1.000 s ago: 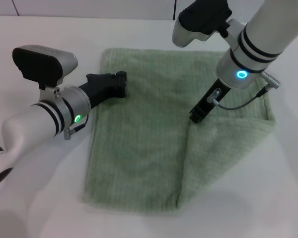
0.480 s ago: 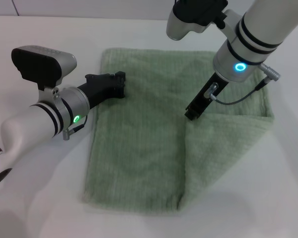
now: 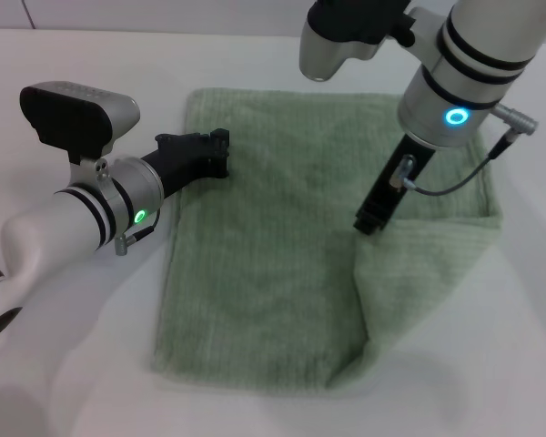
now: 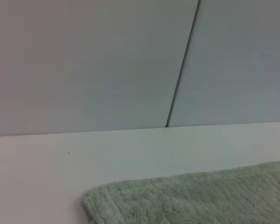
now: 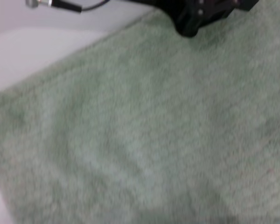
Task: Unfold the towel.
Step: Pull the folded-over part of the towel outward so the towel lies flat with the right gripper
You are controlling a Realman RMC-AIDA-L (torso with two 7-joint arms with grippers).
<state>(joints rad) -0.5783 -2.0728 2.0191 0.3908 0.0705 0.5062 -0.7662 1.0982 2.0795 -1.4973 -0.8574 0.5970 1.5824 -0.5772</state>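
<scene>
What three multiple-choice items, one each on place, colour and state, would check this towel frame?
1. Where does the left gripper rest?
A. on the towel's left edge, near the far corner
B. on the bare table
C. raised above the fold

2. What colour is the towel?
A. blue
B. pale green
C. white

3. How does the towel lie?
A. rolled up
B. fully flat
C. one flap on the robot's right folded over the rest

Key: 1 A, the head view shows it lying on that edge. 2 B, both the head and right wrist views show pale green cloth. 3 C, the flap below the right gripper overlaps the flat layer.
</scene>
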